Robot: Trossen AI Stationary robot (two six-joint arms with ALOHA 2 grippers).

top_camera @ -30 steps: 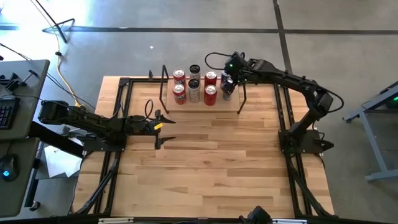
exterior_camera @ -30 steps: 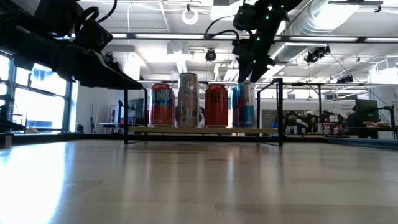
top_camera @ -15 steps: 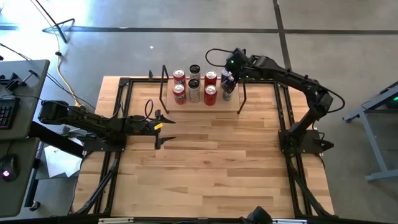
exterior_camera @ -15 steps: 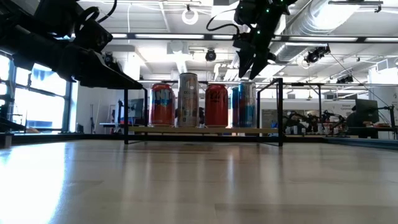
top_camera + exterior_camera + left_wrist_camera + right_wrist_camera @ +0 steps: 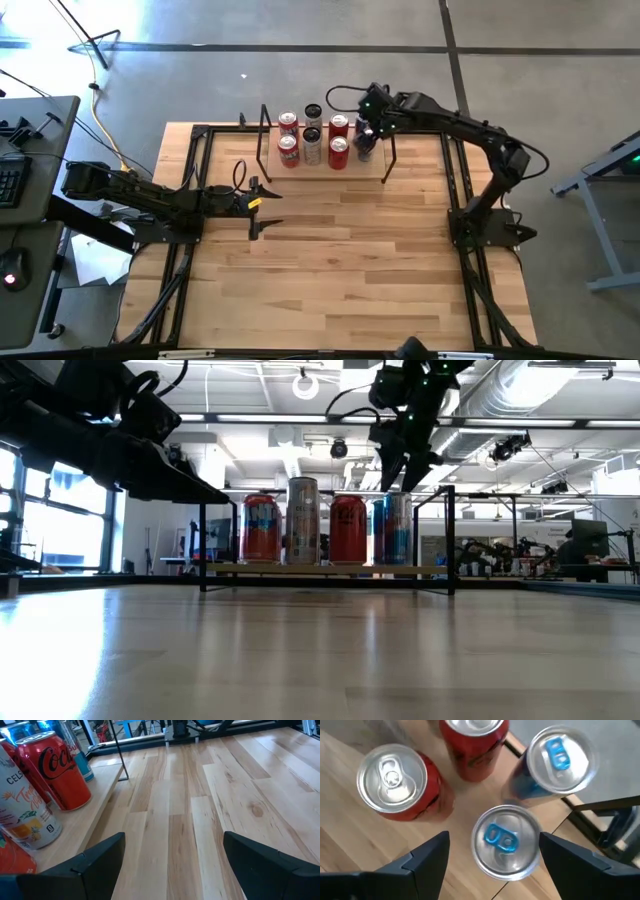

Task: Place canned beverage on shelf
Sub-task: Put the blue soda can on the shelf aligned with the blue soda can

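Hovering above the right end of the shelf (image 5: 325, 150), the right gripper (image 5: 366, 135) is seen with its fingers (image 5: 427, 857) spread apart and nothing grasped between them. Directly beneath it, a blue-tabbed can (image 5: 506, 841) stands upright on the shelf board, with a second blue-tabbed can (image 5: 560, 757) just beside it and two red cans (image 5: 395, 780) next along. In the low view, the gripper (image 5: 403, 460) is shown clear of the can tops, above the blue and silver can (image 5: 392, 528) at the right end of the row. The shelf is placed at the far edge of the table (image 5: 330, 250), near its middle. The left gripper (image 5: 258, 200) is held low over the table's left side, close to the shelf, its fingers (image 5: 95, 857) released wide and empty.
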